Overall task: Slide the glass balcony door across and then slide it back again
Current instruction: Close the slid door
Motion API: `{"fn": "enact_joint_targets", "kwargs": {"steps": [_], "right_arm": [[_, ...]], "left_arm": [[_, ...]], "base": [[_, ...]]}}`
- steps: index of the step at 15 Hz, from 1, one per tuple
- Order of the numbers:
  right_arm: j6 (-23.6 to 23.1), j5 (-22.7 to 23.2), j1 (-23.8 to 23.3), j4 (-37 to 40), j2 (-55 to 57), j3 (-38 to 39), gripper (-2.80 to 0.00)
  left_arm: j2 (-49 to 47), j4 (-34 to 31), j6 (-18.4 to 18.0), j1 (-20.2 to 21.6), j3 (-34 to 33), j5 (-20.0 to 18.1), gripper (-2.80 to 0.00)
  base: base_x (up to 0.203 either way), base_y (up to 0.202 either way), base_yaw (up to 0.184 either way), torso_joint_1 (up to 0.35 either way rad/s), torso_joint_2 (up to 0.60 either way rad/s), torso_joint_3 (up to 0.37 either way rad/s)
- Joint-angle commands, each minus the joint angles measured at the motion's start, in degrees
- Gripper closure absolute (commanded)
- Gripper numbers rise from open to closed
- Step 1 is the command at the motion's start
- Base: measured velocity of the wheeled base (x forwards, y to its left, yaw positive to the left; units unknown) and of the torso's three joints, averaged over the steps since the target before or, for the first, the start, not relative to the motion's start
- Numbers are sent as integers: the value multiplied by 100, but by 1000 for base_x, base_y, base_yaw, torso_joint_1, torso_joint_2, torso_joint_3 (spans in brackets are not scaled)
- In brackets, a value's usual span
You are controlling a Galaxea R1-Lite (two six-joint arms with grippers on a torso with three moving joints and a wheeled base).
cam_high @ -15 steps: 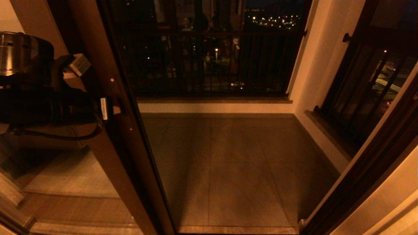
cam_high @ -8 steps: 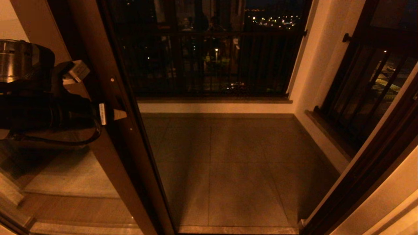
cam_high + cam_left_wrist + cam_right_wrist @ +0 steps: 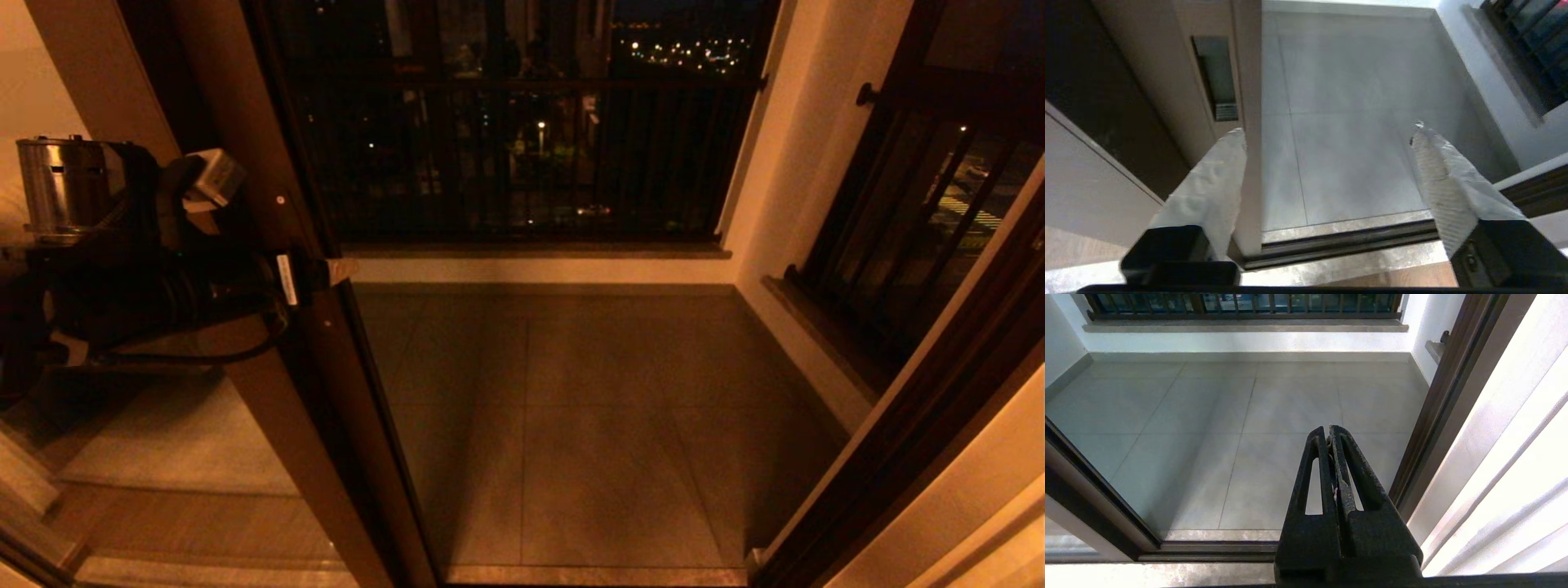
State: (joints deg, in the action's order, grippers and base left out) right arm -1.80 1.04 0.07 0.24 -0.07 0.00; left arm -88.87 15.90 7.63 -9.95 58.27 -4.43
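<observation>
Door (image 3: 269,245) stile at nine o'clock of head view, doorway beside it open, left gripper (image 3: 1327,134) spread around stile edge, seemingly not pinching, right gripper (image 3: 1329,435) pressed together, parked.

Head high — wrists low, seemingly doorward

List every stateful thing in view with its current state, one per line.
Brown-framed glass balcony door: slid to the left, doorway open.
Left gripper: open, fingers straddling the door's edge, not clamped.
Right gripper: shut, empty, parked over the threshold.
</observation>
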Motion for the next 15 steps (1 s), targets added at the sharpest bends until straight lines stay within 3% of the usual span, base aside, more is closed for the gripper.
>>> {"fn": "enact_joint_targets", "kwargs": {"steps": [1, 15], "right_arm": [[-5, 2, 1, 2, -1, 9, 0], [-5, 2, 1, 2, -1, 9, 0]], "left_arm": [[-178, 27, 12, 2, -8, -14, -280], [-813, 54, 10, 63, 399, -15, -280]], "base": [[0, 0, 0, 0, 0, 0], [0, 0, 0, 0, 0, 0]]}}
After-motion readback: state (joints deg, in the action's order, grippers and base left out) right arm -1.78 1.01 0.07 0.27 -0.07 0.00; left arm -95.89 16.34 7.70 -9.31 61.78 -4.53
